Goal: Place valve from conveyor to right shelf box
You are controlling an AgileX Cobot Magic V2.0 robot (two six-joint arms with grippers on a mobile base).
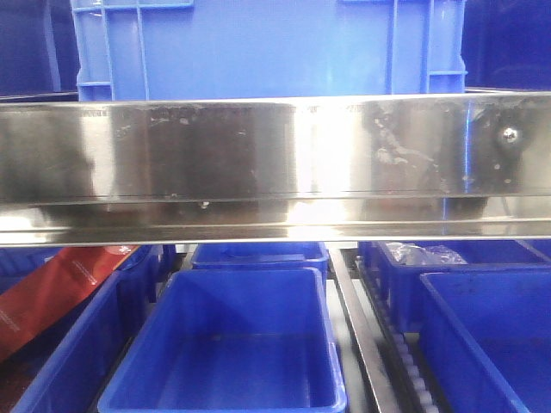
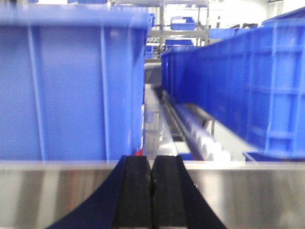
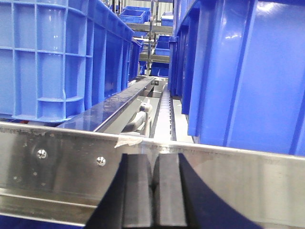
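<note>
Neither the valve nor the conveyor shows in any view. In the left wrist view my left gripper (image 2: 152, 162) is shut, its black pads pressed together with nothing between them, right in front of a steel shelf rail (image 2: 57, 191). My right gripper (image 3: 153, 162) is likewise shut and empty, in front of a steel shelf rail (image 3: 62, 157). Blue shelf boxes (image 1: 232, 344) sit on the lower shelf in the front view, one of them at the right (image 1: 491, 335). Both grippers are out of the front view.
A broad steel shelf beam (image 1: 275, 163) crosses the front view, with a large blue crate (image 1: 267, 43) above it. A red packet (image 1: 60, 288) lies in the left bin and a clear bag (image 1: 422, 255) in a back right bin. Roller tracks (image 2: 205, 140) run between tall blue crates (image 3: 62, 57).
</note>
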